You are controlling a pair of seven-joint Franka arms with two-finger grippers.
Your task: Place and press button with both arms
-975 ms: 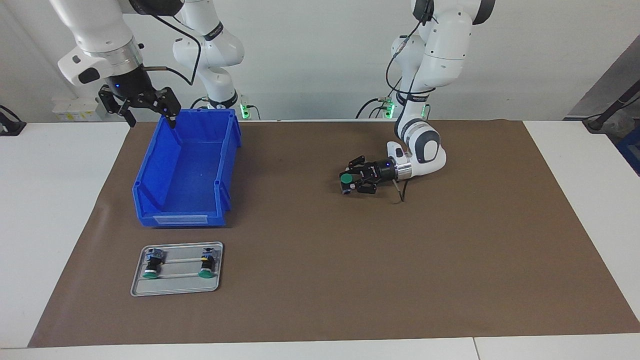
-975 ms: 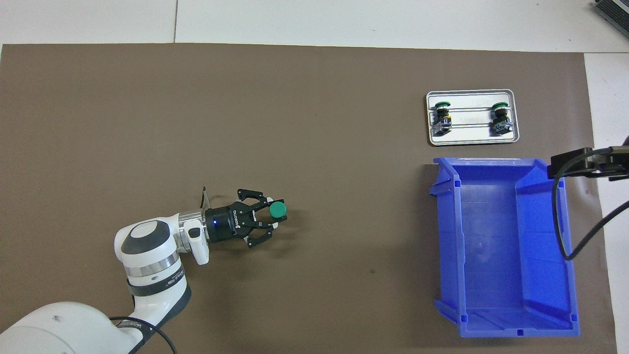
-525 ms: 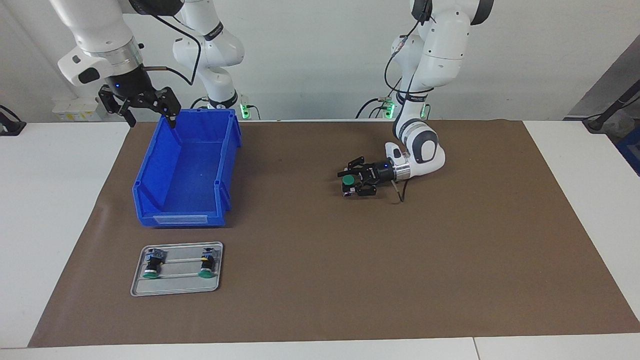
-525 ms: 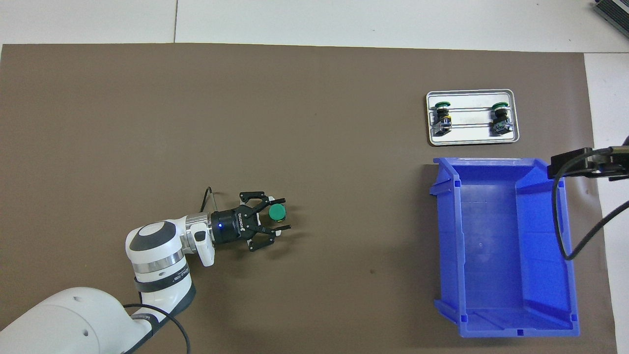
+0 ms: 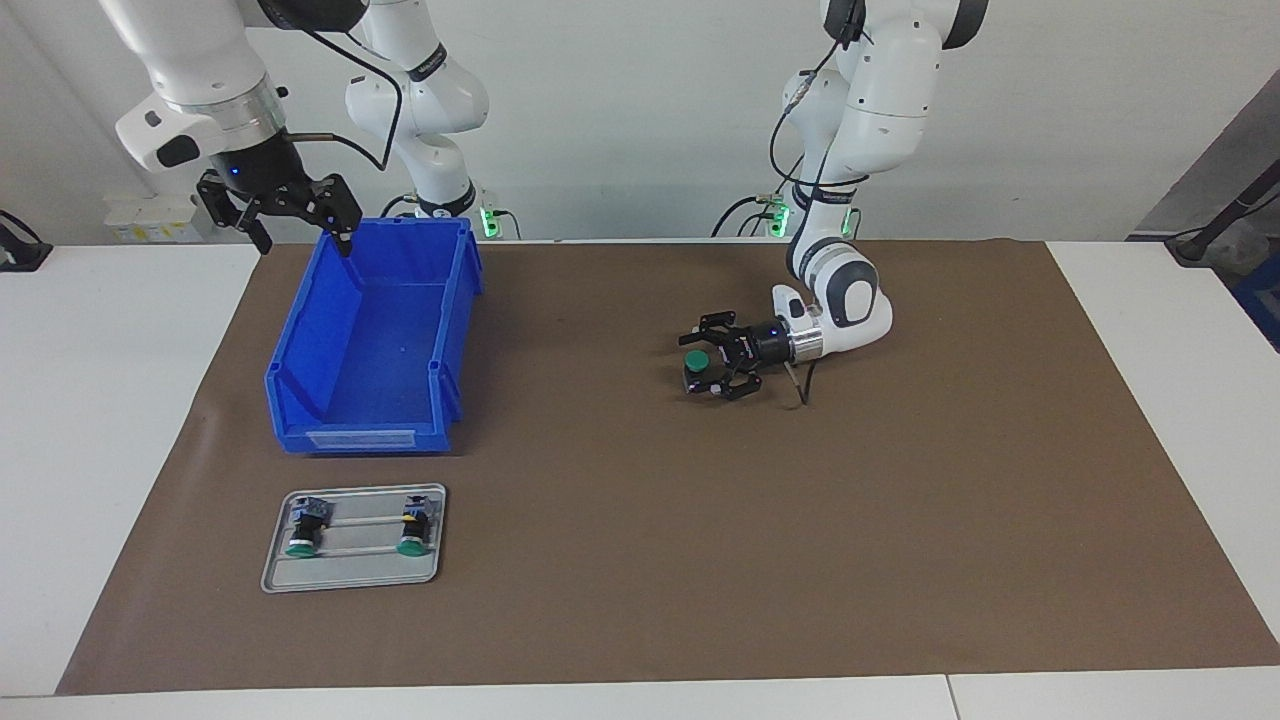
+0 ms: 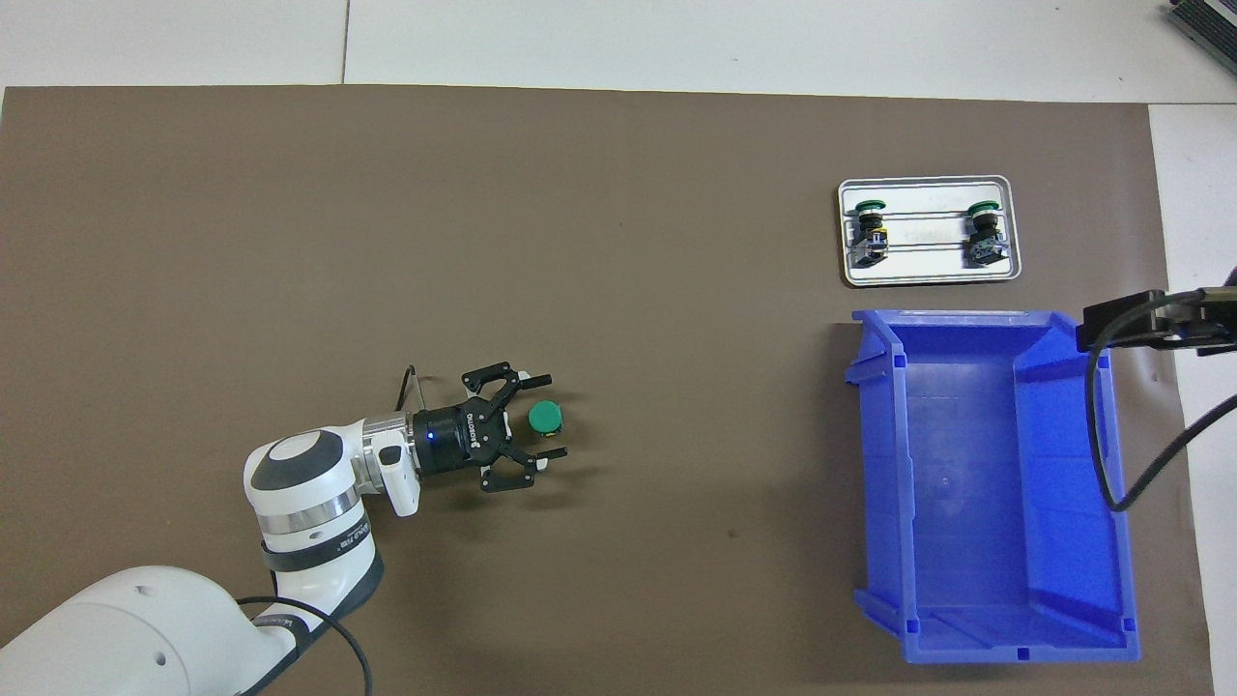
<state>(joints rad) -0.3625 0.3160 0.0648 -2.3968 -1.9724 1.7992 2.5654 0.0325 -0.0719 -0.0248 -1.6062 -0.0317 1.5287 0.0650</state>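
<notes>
- Since a moment ago the left end effector [image 5: 706,368] [image 6: 541,416] has spread its fingers; they now flank the button [image 5: 696,366] [image 6: 545,417] without gripping it.
- Button stands on the bench's brown mat [image 5: 640,560], green cap up.
- Right end effector [image 5: 300,225] hovers open over the blue bin's [image 5: 340,420] rim, waiting.
- Two more buttons lie in the tray [image 5: 350,576].

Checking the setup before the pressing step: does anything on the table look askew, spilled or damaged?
Nothing stands out. The button stands cap-up on the brown mat between the open fingers of the left tool. Two more buttons lie in the metal tray, and the blue bin sits upright. The right tool waits, open, over the bin's corner.
</notes>
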